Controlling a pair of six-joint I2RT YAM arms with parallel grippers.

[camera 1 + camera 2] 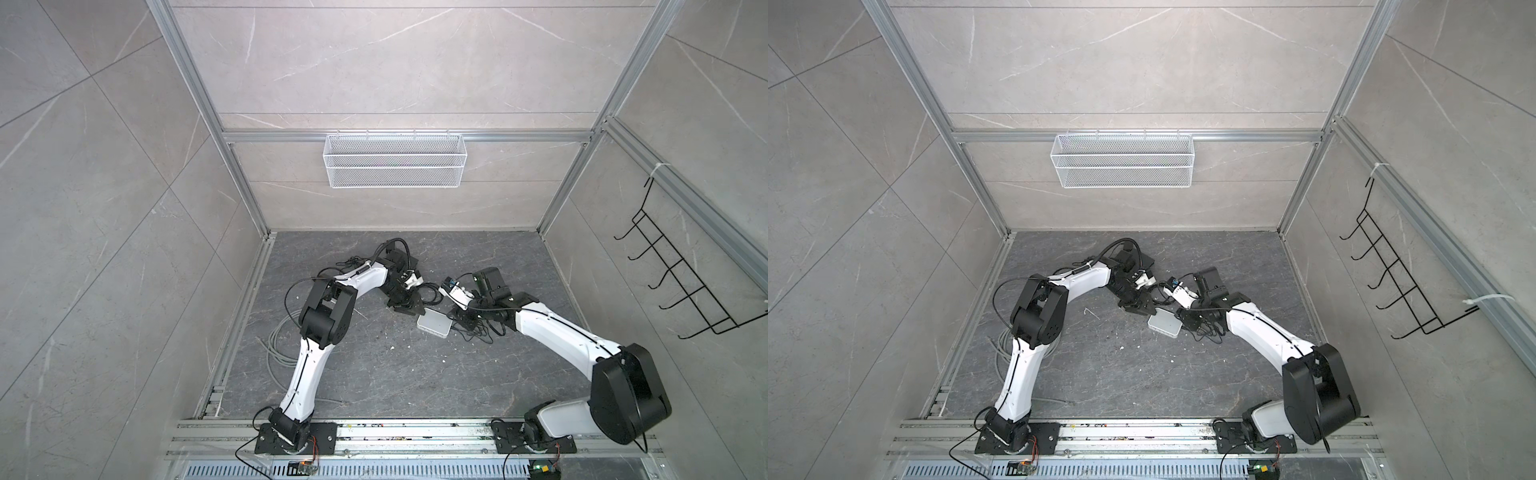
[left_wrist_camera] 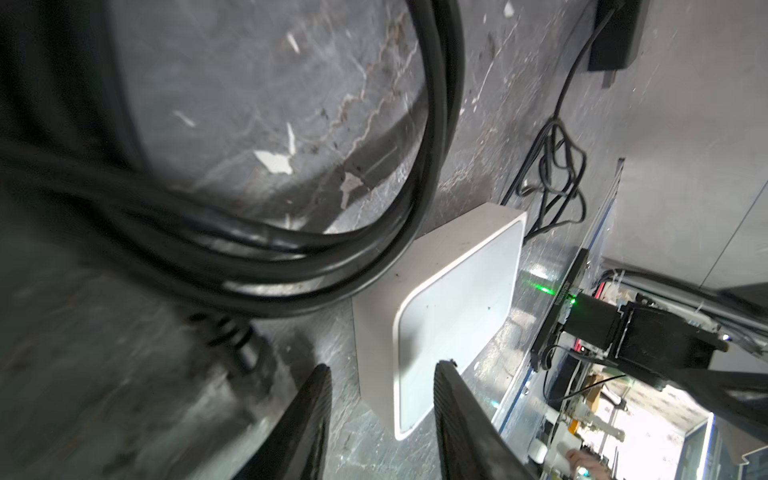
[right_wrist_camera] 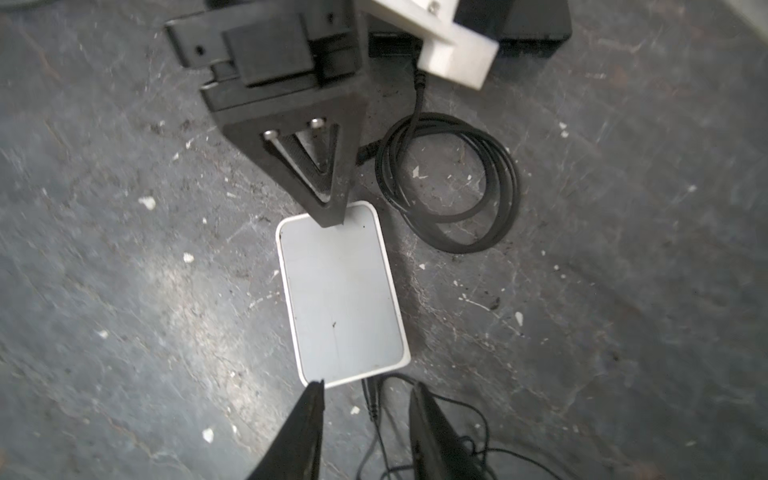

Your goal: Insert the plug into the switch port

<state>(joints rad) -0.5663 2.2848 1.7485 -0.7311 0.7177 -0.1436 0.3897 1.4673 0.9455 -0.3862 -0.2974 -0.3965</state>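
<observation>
Noted white switch [image 1: 434, 326] lying flat on dark stone floor [image 1: 374, 374], approx mid-scene btwn the two arms; same placing of switch [image 1: 1165, 324] in both top views.

Found plug [image 3: 369, 397], small black barrel type, at short edge of switch [image 3: 340, 295] nearest right gripper [image 3: 368, 384]; tip meeting that edge; can't tell how deep seated.

Logged right gripper w/ jaws apart, moderate gap, straddling plug w/o touching; holding nothing.

Traced thin cable [image 3: 386, 453] from plug back into loose tangle beside R fingers.

Logged left gripper [image 2: 383, 365] w/ jaws likewise apart, nothing clamped; one finger over top face of switch [image 2: 453, 299] near opposite short edge, other finger over bare floor beside switch wall.

Viewed from R wrist cam: tip of left gripper [image 3: 332, 216] at that far edge; contact vs. hover not resolvable.

Noted thicker black cable [image 3: 449, 187] coiled just beside switch; grey cable [image 1: 278, 345] coiled near L arm, well apart from switch.
</observation>
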